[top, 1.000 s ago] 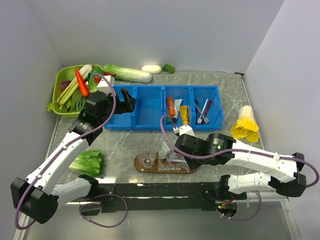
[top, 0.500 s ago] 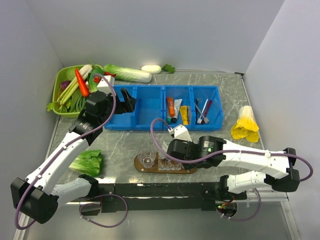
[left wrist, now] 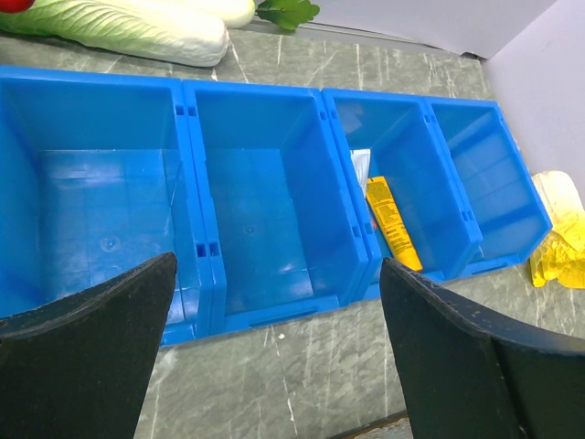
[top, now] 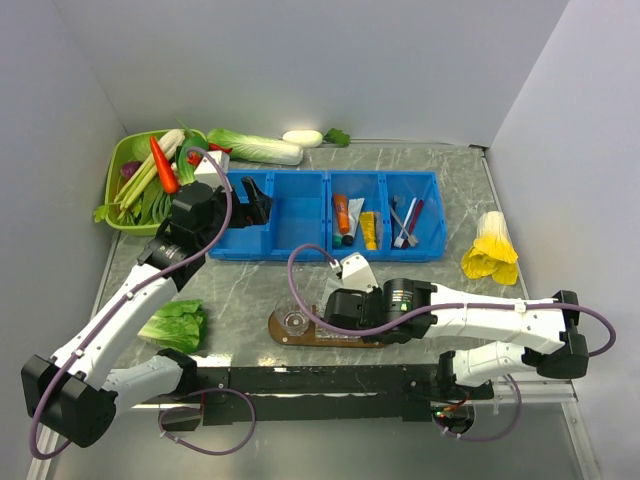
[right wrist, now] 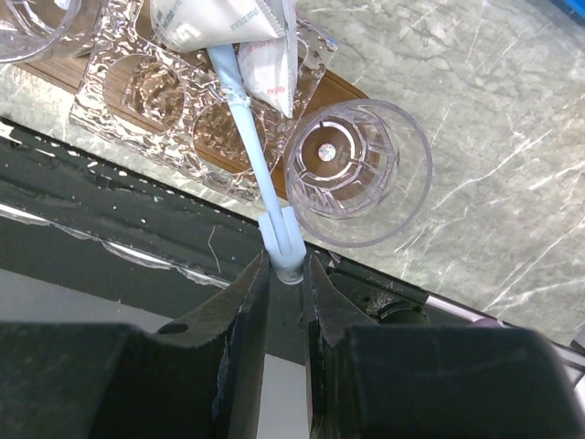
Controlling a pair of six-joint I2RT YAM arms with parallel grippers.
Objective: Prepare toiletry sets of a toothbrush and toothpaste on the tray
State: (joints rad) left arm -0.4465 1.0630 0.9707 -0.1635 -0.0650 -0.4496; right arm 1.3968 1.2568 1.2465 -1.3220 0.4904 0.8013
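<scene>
Swung left over the tray (right wrist: pixel 340 90), the right tool (right wrist: pixel 285 270) pinches the toothbrush (right wrist: pixel 245 128) by its very end; that slim hold may let it swivel past the cup (right wrist: pixel 358 174). Left tool (left wrist: pixel 276 274) gapes, empty.

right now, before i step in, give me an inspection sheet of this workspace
surface: grey marble table
job's things: tray with clear cups; toothpaste overlapping toothbrush over it; tubes in bins
clutter: basket of vegetables, cabbage, lettuce, yellow bunch
grippers: left gripper jaws open above bins; right gripper jaws shut on toothbrush end
cables: purple cable looped above tray
surroundings: white walls
</scene>
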